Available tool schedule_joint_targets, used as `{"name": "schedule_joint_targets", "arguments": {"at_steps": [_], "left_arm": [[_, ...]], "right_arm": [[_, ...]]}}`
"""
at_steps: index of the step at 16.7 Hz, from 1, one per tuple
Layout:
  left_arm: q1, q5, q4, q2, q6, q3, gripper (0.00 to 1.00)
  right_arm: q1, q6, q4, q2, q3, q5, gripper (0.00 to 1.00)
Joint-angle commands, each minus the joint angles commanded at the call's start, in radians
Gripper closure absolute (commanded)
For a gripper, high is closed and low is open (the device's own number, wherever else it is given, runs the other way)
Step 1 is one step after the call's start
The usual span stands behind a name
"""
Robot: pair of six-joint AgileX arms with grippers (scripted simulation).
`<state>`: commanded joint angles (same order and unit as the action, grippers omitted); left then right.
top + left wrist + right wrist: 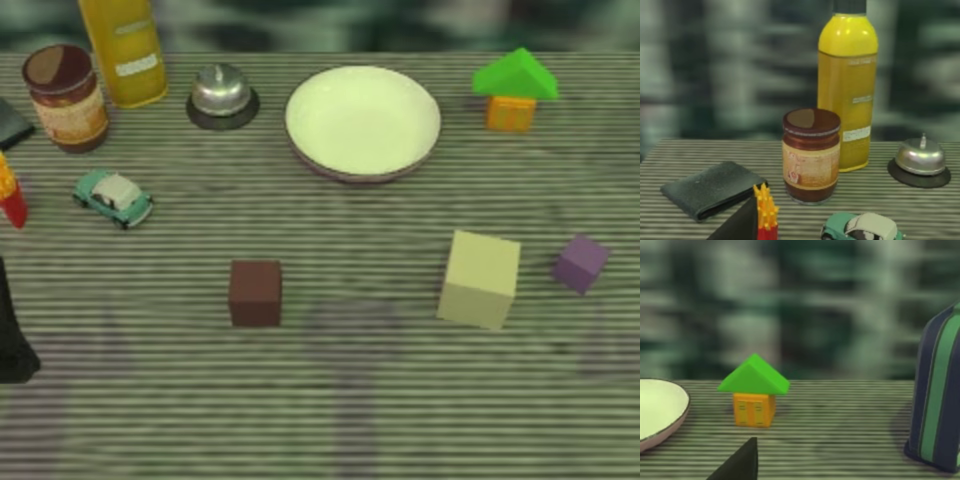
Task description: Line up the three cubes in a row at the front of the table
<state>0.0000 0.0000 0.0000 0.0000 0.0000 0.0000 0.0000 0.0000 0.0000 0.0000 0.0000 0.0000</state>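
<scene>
Three cubes rest on the striped grey-green table (320,420) in the top view. The dark reddish-brown cube (255,292) sits left of centre. At the right is the large pale yellow cube (480,278), with the small purple cube (581,263) just to its right, apart from it. My left gripper (12,345) shows as a dark shape at the table's left edge, far from all the cubes. Only a dark tip of my right gripper (740,465) shows in the right wrist view, and it is outside the top view. Neither wrist view shows a cube.
Along the back stand a yellow bottle (125,45), a brown jar (65,97), a bell (221,95), a pale plate (362,175) and an orange block with a green roof (513,90). A toy car (113,197), fries box (10,195) and wallet (10,122) lie at the left. A navy-green striped object (937,405) stands near the right gripper.
</scene>
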Motion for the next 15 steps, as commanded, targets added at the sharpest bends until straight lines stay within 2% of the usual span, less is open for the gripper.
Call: {"name": "schedule_joint_targets", "arguments": {"at_steps": [4,7,11,15], "left_arm": [[0.000,0.000,0.000,0.000,0.000,0.000,0.00],[0.000,0.000,0.000,0.000,0.000,0.000,0.00],[0.000,0.000,0.000,0.000,0.000,0.000,0.00],[0.000,0.000,0.000,0.000,0.000,0.000,0.00]], "right_arm": [[0.005,-0.014,-0.020,0.031,0.030,-0.002,0.00],[0.018,-0.066,-0.097,0.156,0.150,-0.003,0.00],[0.040,-0.178,-0.264,0.472,0.406,-0.002,0.00],[0.068,-0.316,-0.475,0.917,0.711,0.000,0.00]]}}
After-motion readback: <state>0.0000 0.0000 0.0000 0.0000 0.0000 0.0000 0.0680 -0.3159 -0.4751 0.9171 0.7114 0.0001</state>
